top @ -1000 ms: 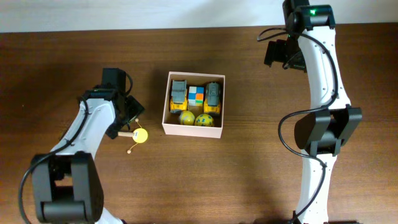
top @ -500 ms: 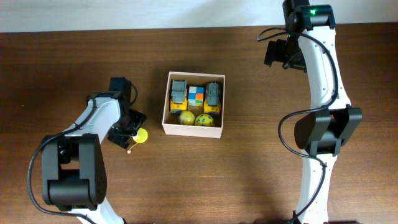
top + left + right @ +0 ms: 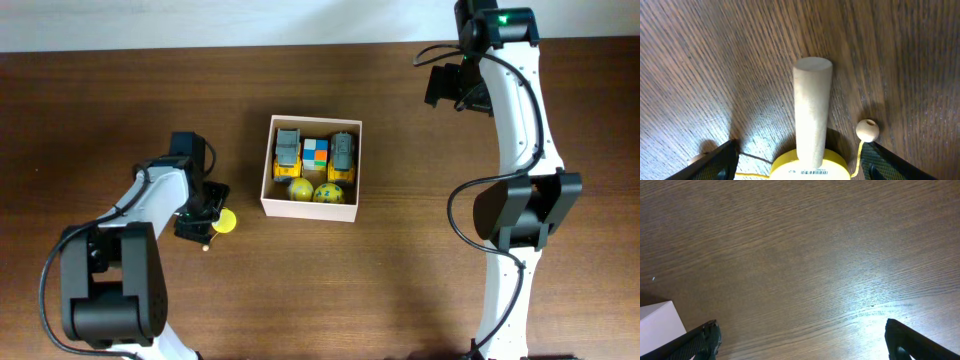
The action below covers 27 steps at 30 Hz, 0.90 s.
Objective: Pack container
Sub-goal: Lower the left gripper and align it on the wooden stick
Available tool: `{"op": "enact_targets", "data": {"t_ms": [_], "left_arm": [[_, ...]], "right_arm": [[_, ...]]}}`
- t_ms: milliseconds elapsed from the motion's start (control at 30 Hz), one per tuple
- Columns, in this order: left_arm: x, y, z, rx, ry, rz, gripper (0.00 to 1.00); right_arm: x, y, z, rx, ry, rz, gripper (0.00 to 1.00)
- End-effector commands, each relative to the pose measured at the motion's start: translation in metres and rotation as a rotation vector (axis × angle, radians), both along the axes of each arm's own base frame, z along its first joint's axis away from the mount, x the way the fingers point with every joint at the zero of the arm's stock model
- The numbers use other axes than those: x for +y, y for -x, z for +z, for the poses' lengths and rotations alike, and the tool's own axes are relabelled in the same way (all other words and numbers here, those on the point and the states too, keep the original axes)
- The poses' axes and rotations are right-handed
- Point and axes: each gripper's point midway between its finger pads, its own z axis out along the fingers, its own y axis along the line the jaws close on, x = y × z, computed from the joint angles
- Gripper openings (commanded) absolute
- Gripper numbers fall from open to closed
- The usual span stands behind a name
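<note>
The container [image 3: 310, 172] sits mid-table, already holding two toy trucks [image 3: 287, 150], a coloured cube [image 3: 315, 153] and two speckled balls [image 3: 301, 190]. One toy lies outside it, near its wall on the left arm's side: a yellow rattle [image 3: 227, 219] with a pale wooden handle [image 3: 812, 110] and a bead [image 3: 867, 130] on a string. The left gripper [image 3: 805, 161] hangs low over that toy with its jaws spread wide and gripping nothing, one finger either side of the handle (probably lined up so that closing pinches the stick across its width). The right gripper [image 3: 802, 340] is parked well apart from the container, past its far corner on the right arm's side, jaws wide and empty over bare table [image 3: 805, 255], likely to keep out of the way
</note>
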Motion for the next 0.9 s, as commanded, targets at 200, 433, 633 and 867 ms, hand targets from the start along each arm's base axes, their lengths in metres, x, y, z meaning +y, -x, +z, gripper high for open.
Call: {"op": "enact_targets", "data": {"t_ms": [200, 433, 633, 867], "left_arm": [[0.026, -0.013, -0.018, -0.052, -0.121, 0.03, 0.8], [0.028, -0.008, -0.021, -0.036, -0.137, -0.001, 0.75], [0.027, 0.007, -0.03, -0.002, -0.133, -0.003, 0.75], [0.01, 0.022, -0.039, 0.034, -0.031, -0.008, 0.73]], "right_arm": [[-0.002, 0.001, 0.007, -0.015, 0.004, -0.008, 0.99], [-0.002, 0.001, 0.007, -0.015, 0.004, -0.008, 0.99], [-0.002, 0.001, 0.007, -0.015, 0.004, -0.008, 0.99], [-0.002, 0.001, 0.007, -0.015, 0.004, -0.008, 0.99]]}}
